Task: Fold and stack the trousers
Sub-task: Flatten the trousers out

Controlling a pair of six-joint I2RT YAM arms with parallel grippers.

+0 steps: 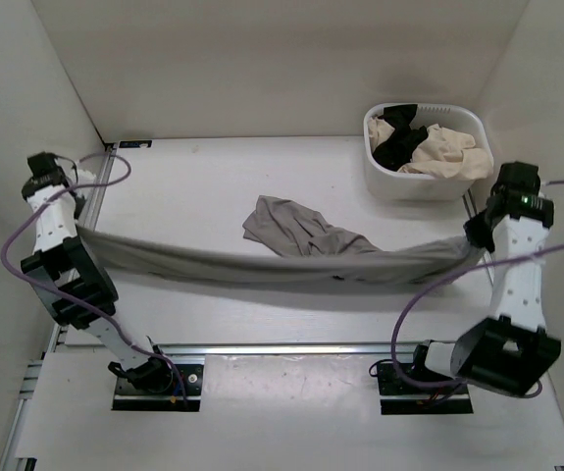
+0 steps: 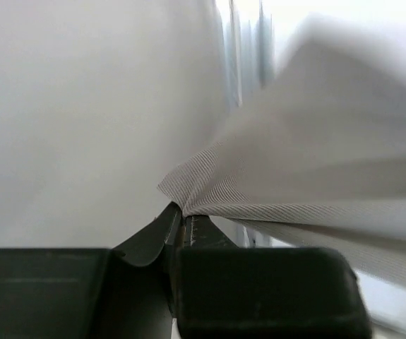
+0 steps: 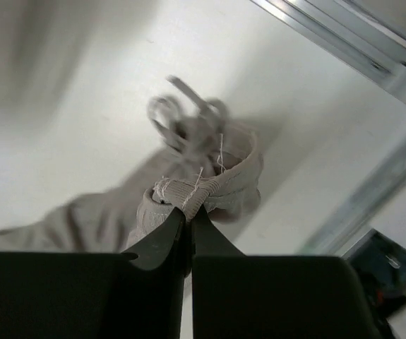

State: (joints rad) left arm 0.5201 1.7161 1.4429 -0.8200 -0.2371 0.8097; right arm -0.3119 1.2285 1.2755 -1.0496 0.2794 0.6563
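Note:
The grey trousers [image 1: 262, 263] hang stretched in a long band between my two grippers, above the table. A loose leg [image 1: 286, 228] lies bunched on the table behind the band. My left gripper [image 1: 78, 228] is shut on the fabric's left end, which shows as ribbed weave [image 2: 210, 191] pinched at the fingertips in the left wrist view. My right gripper [image 1: 478, 245] is shut on the right end. In the right wrist view the ribbed waistband [image 3: 203, 187] with loose threads sits clamped between the jaws, and drawstring loops [image 3: 188, 113] dangle beyond it.
A white basket [image 1: 458, 186] at the back right holds a black garment [image 1: 399, 142] and a beige garment [image 1: 443, 152]. White walls enclose the table on the left, back and right. A metal rail [image 1: 282, 348] runs along the near edge by the arm bases.

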